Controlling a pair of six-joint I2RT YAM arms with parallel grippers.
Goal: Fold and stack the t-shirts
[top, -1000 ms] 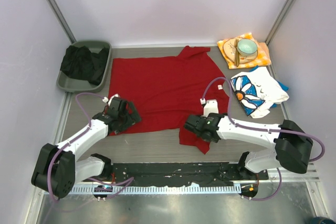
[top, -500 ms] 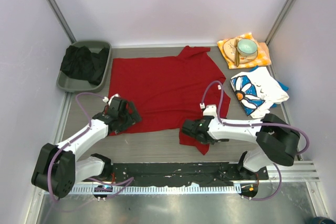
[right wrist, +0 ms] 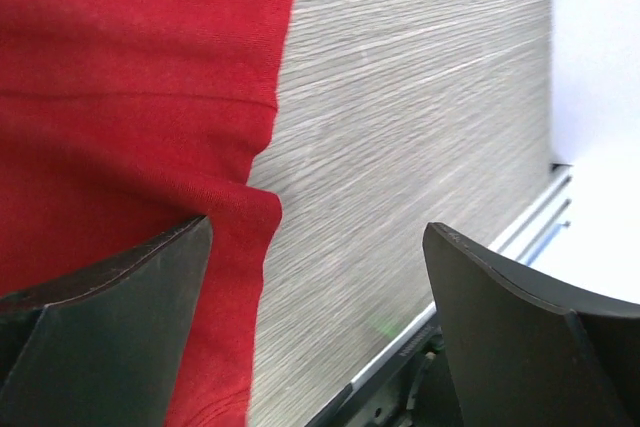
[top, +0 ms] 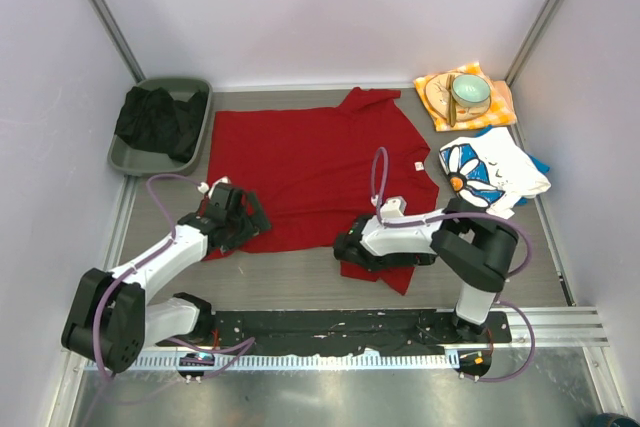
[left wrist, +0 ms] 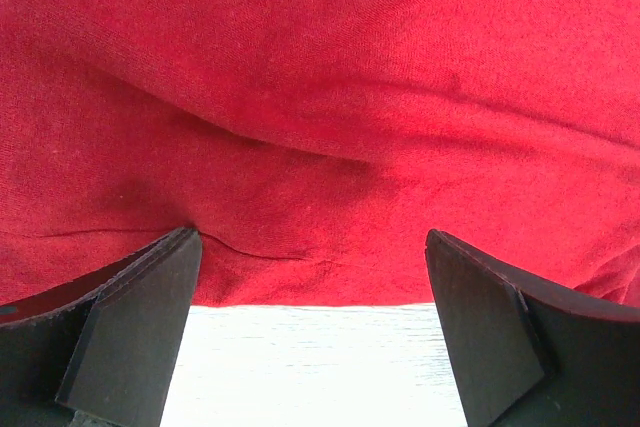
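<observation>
Red t-shirt [top: 310, 172] lies spread flat mid-table and the daisy t-shirt [top: 490, 177] sits bunched at far right. Left gripper [top: 240, 219] and right gripper [top: 348, 247] both gape wide and empty at the red near hem, so I'd seat both fully over the hem before pinching. The overhead view hides the jaws: the wrist views show the left straddling the hem, the right half over bare table [right wrist: 400, 147].

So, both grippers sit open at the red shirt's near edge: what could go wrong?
The right gripper straddles the red t-shirt's edge, one finger over bare table; closing may catch little cloth. The left gripper faces a wrinkle, so it might pinch a bunched fold and skew the fold.
</observation>
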